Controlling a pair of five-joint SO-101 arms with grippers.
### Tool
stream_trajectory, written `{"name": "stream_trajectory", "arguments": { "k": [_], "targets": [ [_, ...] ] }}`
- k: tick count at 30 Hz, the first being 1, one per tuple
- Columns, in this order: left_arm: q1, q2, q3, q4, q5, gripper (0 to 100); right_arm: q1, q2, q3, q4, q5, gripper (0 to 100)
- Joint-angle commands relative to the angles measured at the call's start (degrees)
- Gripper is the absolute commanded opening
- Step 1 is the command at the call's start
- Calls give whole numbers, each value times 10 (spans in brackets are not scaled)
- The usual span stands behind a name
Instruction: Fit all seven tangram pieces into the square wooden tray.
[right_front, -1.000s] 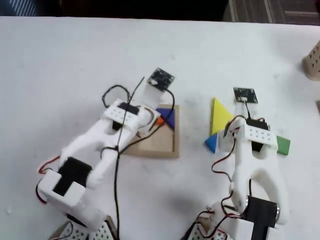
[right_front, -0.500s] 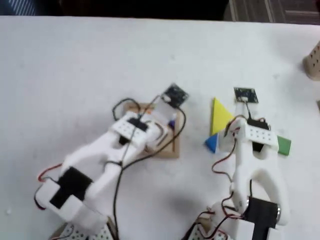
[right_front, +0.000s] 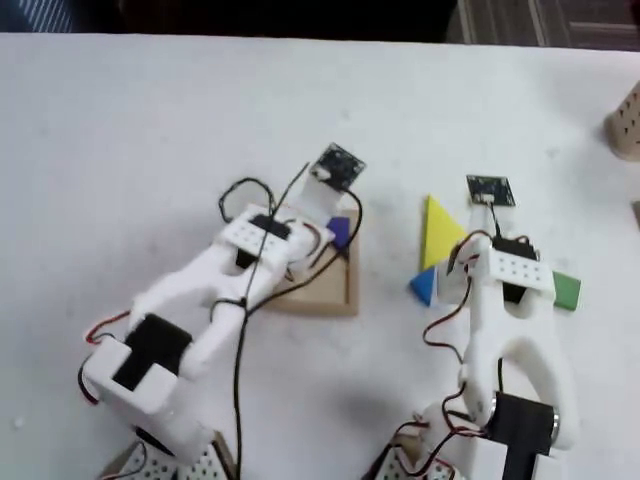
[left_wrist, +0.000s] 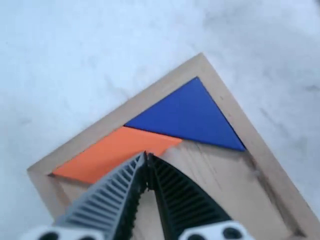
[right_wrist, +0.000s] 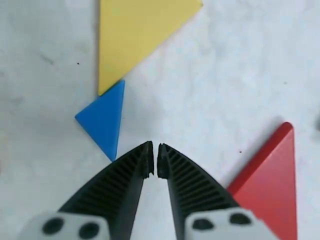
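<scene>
The left claw (left_wrist: 146, 157) is hanging clenched and empty inside the wooden tray (left_wrist: 220, 95), its tips sitting over the edge of the orange piece (left_wrist: 105, 159), which is lying against the dark blue triangle (left_wrist: 187, 116) in one corner. The right claw (right_wrist: 154, 161) is also staying clenched on nothing above the white table (right_front: 150, 120), between the small blue triangle (right_wrist: 104, 121) and the red triangle (right_wrist: 270, 177). The yellow triangle (right_wrist: 132, 35) is touching the small blue one, and a green piece (right_front: 567, 291) is lying beside that arm.

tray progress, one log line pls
tray: big blue triangle, orange piece in | left tool: shut, over orange piece | right tool: shut, by small blue triangle
</scene>
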Motion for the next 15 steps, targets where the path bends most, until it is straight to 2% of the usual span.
{"name": "stream_trajectory", "arguments": {
  "k": [1, 15],
  "targets": [
    [-11, -5, -32, -2, 4, 23, 5, -22, -3, -15, 9, 18],
    [-16, -16, -30, 8, 2, 23, 4, -22, -3, -15, 9, 18]
  ]
}}
